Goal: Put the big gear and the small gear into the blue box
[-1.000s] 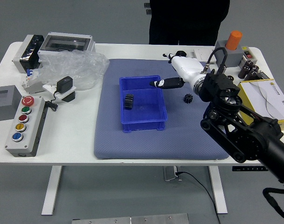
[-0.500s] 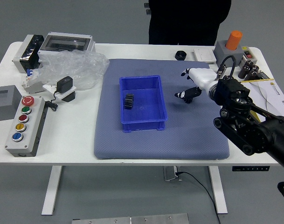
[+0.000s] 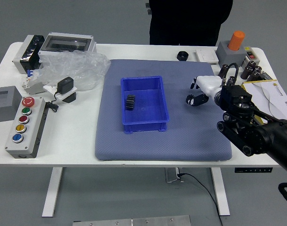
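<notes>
The blue box (image 3: 143,121) stands on the dark mat, and a black ribbed gear, the larger one, lies inside it at the left (image 3: 130,102). My right hand (image 3: 195,92) reaches in from the right, low over the mat to the right of the box. Its thumb and a finger stand apart, and no grasp shows. The small gear's spot lies under the black fingertips, so the gear can hardly be told from them. My left hand is out of view.
A person in dark clothes (image 3: 188,21) stands at the far side, hands unseen. Near that edge lies a black round part (image 3: 182,56). Grey block with orange cylinder (image 3: 236,41) and yellow tray (image 3: 270,100) stand right; button box (image 3: 26,129) and plastic bag (image 3: 72,68) left.
My right hand has moved right and away from the blue box, then down over the small gear, covering it. The larger gear in the box has not moved.
</notes>
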